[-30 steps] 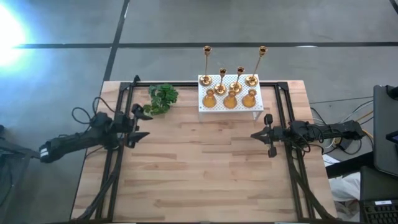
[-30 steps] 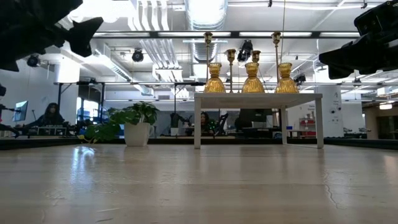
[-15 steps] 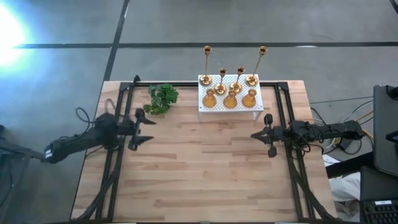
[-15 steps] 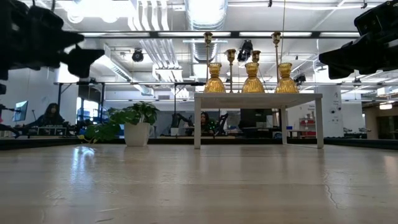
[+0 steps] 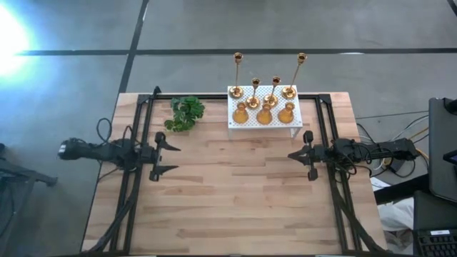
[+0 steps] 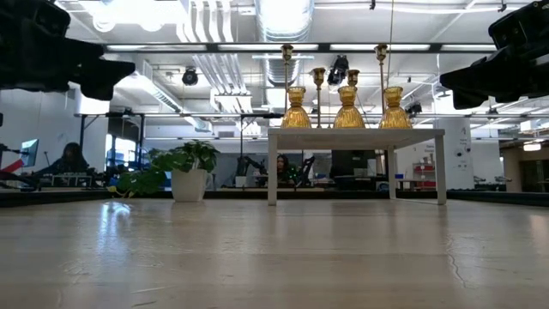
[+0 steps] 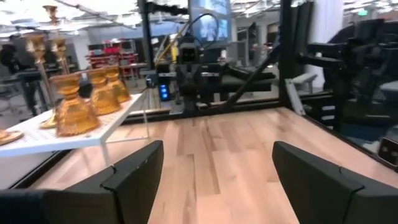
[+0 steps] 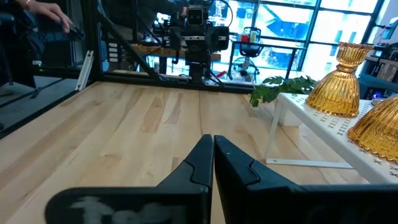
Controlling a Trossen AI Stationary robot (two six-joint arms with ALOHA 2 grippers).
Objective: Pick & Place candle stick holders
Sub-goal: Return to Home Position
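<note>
The left claw [image 5: 173, 158] hangs above the left side of the table [image 5: 235, 203] with its two fingers spread wide and nothing between them. The right claw [image 5: 291, 154] hangs above the right side, its fingers pressed together on nothing. The two point at each other across the bare boards, well apart.

All seven candle holders [image 5: 265, 114] stand upright on a white perforated shelf [image 5: 246, 125] on legs at the table's far edge. It lies past both claws toward the far edge, closer to the right claw than to the left. The three squat bulb-shaped ones form the row nearer the claws. The four thin-stemmed ones stand behind them, the tallest two at the outer ends. A small green plant [image 5: 187, 113] sits just left of the shelf, beyond the left claw.
</note>
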